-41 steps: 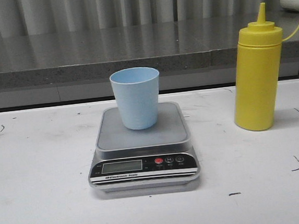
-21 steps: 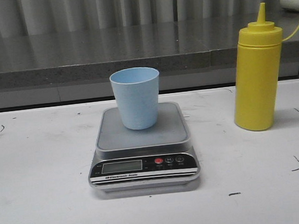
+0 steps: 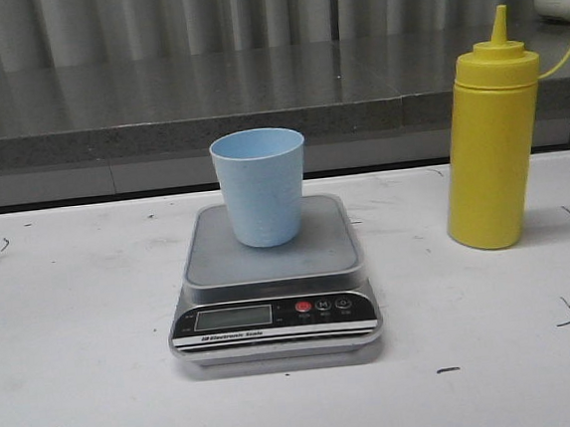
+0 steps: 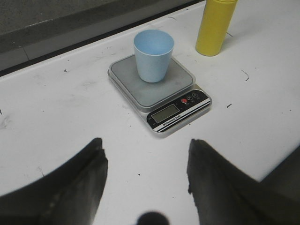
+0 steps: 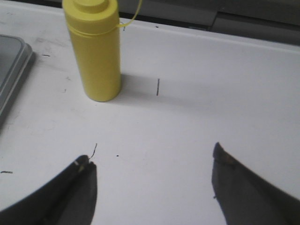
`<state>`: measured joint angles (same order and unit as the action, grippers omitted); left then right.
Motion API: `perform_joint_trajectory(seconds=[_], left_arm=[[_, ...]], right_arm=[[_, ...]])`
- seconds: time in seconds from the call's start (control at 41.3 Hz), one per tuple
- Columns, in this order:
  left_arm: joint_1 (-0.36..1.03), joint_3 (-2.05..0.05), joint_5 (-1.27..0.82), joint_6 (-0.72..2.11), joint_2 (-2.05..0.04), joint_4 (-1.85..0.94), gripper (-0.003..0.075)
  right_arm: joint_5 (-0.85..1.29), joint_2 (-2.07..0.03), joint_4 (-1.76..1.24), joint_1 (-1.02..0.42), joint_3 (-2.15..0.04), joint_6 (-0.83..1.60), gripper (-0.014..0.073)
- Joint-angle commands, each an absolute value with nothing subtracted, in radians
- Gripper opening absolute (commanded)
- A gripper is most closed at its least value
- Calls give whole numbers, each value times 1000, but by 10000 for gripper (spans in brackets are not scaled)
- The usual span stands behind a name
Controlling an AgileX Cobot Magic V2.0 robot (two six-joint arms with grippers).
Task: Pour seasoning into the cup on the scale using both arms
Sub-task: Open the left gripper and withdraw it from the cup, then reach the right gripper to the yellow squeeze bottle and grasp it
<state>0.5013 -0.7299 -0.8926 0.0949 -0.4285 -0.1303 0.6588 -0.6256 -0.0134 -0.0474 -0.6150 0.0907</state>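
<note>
The pale-blue cup stands upright on the grey platform of the scale at the table's middle; the cup and scale also show in the left wrist view. The yellow seasoning bottle stands upright to the right of the scale, its cap strap trailing right; it shows in the right wrist view. My left gripper is open and empty, short of the scale's front. My right gripper is open and empty, short of the bottle. Neither gripper shows in the front view.
A grey stone ledge runs along the back of the white table. A corner of the scale shows beside the bottle in the right wrist view. Small dark marks dot the table.
</note>
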Motion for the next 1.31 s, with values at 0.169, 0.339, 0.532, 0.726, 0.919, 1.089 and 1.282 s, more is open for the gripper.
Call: perform_joint_trajectory(seconds=[0.169,0.339,0.532,0.726,0.919,1.089,1.282], left_arm=[[501,-756,-813,87,-433,-141,375],[501,-756,-813,87,-433,-141,375],[501,-756,-813,87,-433,-141,375],[501,-756,-813,87,-433,-141,375],[501,-756,-813,87,-433,-141,375],[501,-756,-813,87,-433,-141,375],[501,-756,-813,87,-433,-141,375]], right_arm=[[449,-764,-37,-178,-643,133,614],[287,-893,-171,-181,-642,133,614],[107,-1052,-211,-192,-631,133,614],[-197,-1209,-211,-227,-530,125,614],[-513,-1364,-209,-262,-453,72,614],[-694,-1500,-181,-262,-453,6,614],[-867,-1614,-153,-262,-459,-25,614]])
